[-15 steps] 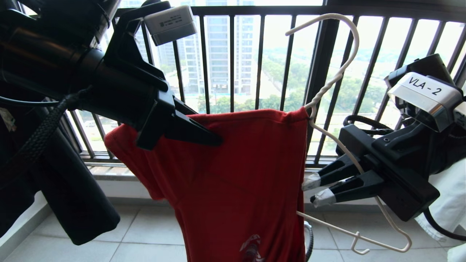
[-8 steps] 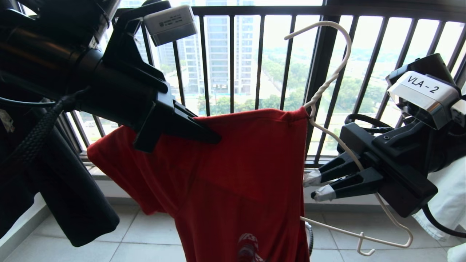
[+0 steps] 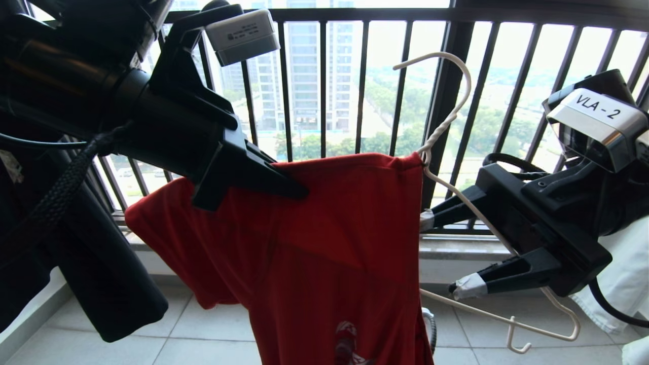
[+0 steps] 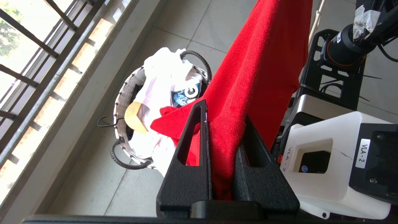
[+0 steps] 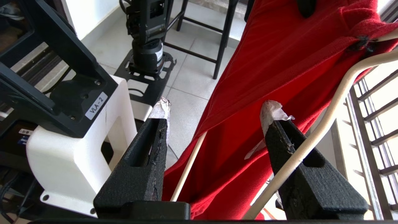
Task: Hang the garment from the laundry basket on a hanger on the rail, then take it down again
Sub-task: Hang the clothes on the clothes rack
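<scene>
The garment (image 3: 329, 253), a red T-shirt, hangs on the thin white hanger (image 3: 440, 129) in front of the window bars. At its left shoulder my left gripper (image 3: 291, 190) is shut on a fold of the red cloth (image 4: 258, 62), with fabric filling the gap between the jaws. My right gripper (image 3: 446, 253) stands open to the garment's right, and the hanger's sloping arm (image 5: 326, 123) lies across one taped finger (image 5: 273, 112). The laundry basket (image 4: 119, 102) sits on the floor below with a white shirt in it. The rail is out of view.
Dark window bars (image 3: 324, 76) stand close behind. A black garment (image 3: 101, 284) hangs at the left and white cloth (image 3: 623, 274) at the right. Black stool legs (image 5: 220, 46) stand on the tiled floor.
My right gripper has opened and let go of the hanger's arm. The hanger's hook has sunk and tipped left. The left gripper closed on the red shoulder, and the sleeve has shifted left and sagged.
</scene>
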`<state>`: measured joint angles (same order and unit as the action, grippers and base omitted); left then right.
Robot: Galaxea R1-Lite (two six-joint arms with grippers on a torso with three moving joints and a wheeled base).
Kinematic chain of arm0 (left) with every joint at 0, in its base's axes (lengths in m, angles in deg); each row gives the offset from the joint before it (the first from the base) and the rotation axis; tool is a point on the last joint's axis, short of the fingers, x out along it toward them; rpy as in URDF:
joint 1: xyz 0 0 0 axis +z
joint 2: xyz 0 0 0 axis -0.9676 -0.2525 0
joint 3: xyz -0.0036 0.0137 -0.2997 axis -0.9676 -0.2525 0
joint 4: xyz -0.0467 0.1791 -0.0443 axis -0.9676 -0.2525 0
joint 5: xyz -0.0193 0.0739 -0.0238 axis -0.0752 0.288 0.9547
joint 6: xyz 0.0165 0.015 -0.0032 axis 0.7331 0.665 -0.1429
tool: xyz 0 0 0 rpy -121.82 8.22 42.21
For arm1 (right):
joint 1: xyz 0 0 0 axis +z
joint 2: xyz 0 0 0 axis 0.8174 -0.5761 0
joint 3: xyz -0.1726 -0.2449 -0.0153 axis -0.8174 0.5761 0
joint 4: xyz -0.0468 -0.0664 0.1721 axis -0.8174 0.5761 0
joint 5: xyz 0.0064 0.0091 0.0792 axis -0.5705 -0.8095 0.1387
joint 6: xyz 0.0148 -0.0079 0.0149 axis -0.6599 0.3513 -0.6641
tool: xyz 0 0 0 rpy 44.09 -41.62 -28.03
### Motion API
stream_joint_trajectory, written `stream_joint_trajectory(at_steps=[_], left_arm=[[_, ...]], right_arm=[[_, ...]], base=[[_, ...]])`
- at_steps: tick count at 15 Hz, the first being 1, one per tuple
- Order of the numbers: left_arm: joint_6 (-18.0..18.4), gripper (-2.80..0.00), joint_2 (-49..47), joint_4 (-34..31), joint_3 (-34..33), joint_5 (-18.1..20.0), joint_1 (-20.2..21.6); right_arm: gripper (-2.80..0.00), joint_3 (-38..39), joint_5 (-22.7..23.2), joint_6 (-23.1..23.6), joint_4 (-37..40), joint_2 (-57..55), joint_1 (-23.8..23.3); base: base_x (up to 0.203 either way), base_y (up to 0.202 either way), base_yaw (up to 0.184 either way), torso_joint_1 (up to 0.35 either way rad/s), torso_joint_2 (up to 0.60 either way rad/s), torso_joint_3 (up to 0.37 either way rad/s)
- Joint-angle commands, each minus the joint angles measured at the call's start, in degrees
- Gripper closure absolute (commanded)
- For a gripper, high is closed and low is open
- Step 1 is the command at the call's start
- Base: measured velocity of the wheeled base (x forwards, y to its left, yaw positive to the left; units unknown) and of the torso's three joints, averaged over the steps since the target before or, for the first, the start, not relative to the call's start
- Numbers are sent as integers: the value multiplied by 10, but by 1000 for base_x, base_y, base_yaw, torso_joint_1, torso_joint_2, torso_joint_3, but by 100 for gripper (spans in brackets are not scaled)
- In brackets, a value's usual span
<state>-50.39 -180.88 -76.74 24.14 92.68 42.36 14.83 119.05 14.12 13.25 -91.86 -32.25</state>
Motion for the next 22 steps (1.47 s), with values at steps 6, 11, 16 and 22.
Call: stream_joint_trajectory(at_steps=[6, 11, 16, 22], left_arm=[[0, 0, 5, 9, 1, 3, 0], [-1, 0, 12, 9, 1, 3, 0], [-6, 0, 13, 9, 1, -23, 8], [-22, 0, 2, 50, -2, -23, 41]], right_arm=[[-280, -6, 1, 0, 4, -12, -68], [-280, -38, 0, -35, 4, -28, -125], [-280, -56, -1, -124, 7, -27, -188], [0, 2, -33, -293, 11, 87, -257]], base=[[0, 0, 0, 0, 0, 0], [0, 0, 0, 0, 0, 0], [0, 0, 0, 0, 0, 0], [0, 0, 0, 0, 0, 0]])
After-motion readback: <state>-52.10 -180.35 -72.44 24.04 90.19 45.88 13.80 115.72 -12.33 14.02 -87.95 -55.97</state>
